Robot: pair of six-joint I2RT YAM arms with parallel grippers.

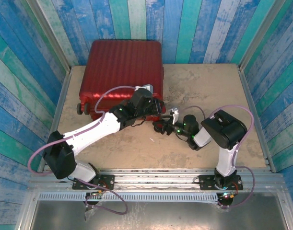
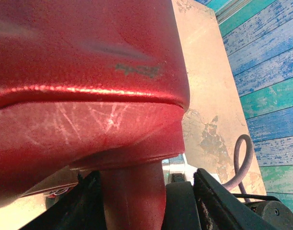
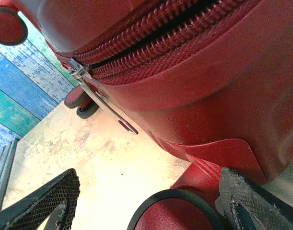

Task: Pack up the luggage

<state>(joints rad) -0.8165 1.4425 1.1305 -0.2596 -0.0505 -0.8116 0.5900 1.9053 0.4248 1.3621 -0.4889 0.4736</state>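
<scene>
Surface [image 1: 208,91]: bare tan top w/ the luggage [image 1: 124,72] lying flat at its 11 o'clock, back edge at the rear wall [image 1: 184,28], lid down, ribbed side up.

Left arm [image 1: 93,129] reaches to the case's 5 o'clock corner, and the left hand [image 1: 153,106] sits on that corner. In its wrist view a red stub of the case stands btwn the fingers [image 2: 86,206]. Clamped, most likely.

Right hand [image 1: 161,126] lies low just past the same corner, pointing to 9 o'clock. It's released, pads wide apart, w/ a corner wheel [image 3: 172,213] btwn them, not pinched.

Zip [image 3: 160,33] runs along the seam above. A dark gap shows btwn the tooth rows at 1 o'clock of the slider [image 3: 75,72], so prob. not run shut there. Zip pull [image 3: 105,108] hangs free, untouched.

Step, my read: lid down, gripping stage, i.e. taking hold of the case. Next move needs the right hand to close on the wheel while the left hand steadies the case.
</scene>
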